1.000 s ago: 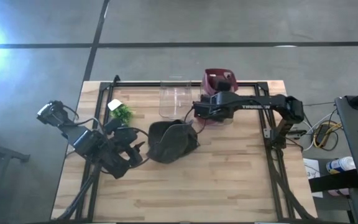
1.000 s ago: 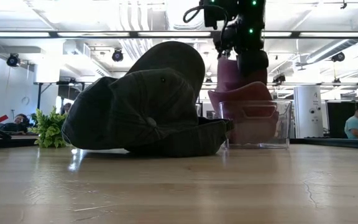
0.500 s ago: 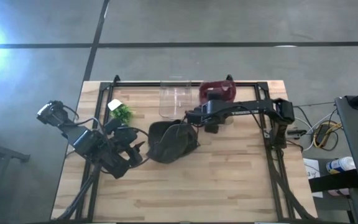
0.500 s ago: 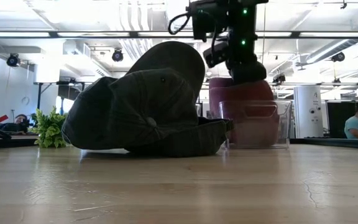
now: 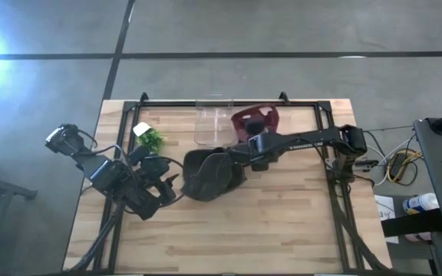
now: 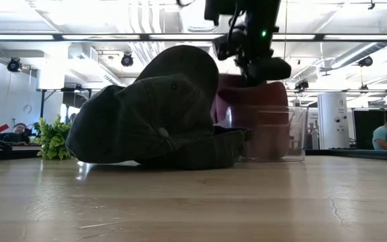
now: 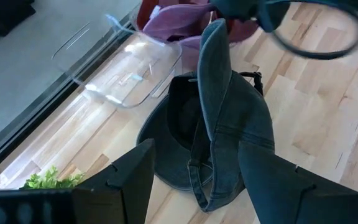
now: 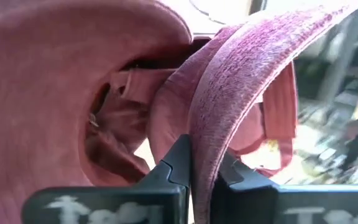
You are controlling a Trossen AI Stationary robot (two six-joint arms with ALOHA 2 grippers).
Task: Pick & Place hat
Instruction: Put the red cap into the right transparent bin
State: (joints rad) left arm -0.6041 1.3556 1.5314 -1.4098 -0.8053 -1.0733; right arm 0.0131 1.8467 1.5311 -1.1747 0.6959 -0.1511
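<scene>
We see the right claw (image 8: 199, 171), clamped on the maroon cap's (image 5: 253, 120) brim, now swung toward the dark cap (image 5: 212, 172); left claw (image 7: 191, 186) gapes beside it.

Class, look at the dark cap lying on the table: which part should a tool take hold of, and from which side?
Probably the brim of the dark cap: in the left wrist view it stands up on edge as a thin ridge above the crumpled crown, so fingers could close across it from above. The open left tool sits nearest.
</scene>
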